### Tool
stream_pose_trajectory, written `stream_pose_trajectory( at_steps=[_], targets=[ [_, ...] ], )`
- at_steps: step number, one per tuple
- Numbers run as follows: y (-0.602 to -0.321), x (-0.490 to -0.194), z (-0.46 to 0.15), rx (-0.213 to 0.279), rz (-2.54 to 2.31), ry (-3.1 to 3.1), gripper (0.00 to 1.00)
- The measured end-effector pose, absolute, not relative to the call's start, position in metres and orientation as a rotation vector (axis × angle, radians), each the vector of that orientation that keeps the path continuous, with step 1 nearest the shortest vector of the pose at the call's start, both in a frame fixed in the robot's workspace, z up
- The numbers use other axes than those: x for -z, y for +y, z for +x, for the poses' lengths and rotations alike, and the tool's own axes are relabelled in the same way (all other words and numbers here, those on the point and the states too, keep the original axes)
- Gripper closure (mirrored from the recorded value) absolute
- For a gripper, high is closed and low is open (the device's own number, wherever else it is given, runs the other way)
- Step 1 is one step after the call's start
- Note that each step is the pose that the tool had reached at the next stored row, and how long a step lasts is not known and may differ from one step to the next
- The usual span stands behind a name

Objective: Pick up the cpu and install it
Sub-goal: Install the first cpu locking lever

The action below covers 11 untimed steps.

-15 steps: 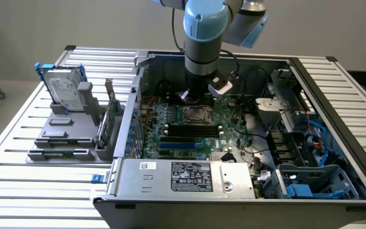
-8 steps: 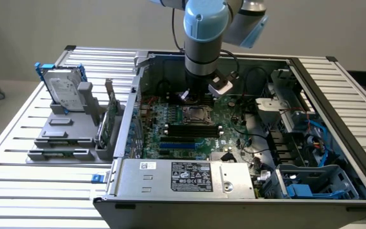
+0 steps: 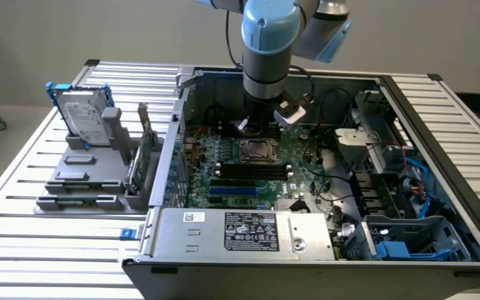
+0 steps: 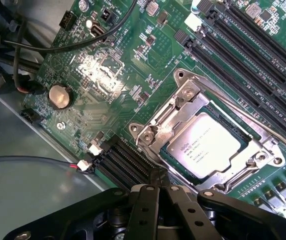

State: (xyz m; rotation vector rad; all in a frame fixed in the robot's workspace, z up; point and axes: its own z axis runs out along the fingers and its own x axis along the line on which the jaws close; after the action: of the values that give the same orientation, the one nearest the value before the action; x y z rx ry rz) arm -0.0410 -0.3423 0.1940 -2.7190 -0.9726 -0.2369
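Observation:
The cpu, a small square chip with a pale silvery top and printed text, lies flat inside the dark metal-framed socket on the green motherboard. In the exterior view the cpu sits mid-board in the open computer case. My gripper is shut, its black fingers meeting in a point just off the socket's corner, with nothing between them. Seen from outside, the gripper hangs under the blue-grey arm, close above the board just behind the socket.
A silver hard drive in a blue frame stands on a grey fixture at the exterior view's left. Memory slots, a coin battery and black cables surround the socket. A power supply and a blue drive cage fill the case's front.

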Motion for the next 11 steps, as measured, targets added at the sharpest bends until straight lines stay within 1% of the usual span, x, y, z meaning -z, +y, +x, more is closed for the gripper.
stream_pose_trajectory(
  at_steps=[11],
  targets=[
    [-0.3423,-0.1940,-0.0395,0.236,-2.721,-0.973,0.89]
  ],
)
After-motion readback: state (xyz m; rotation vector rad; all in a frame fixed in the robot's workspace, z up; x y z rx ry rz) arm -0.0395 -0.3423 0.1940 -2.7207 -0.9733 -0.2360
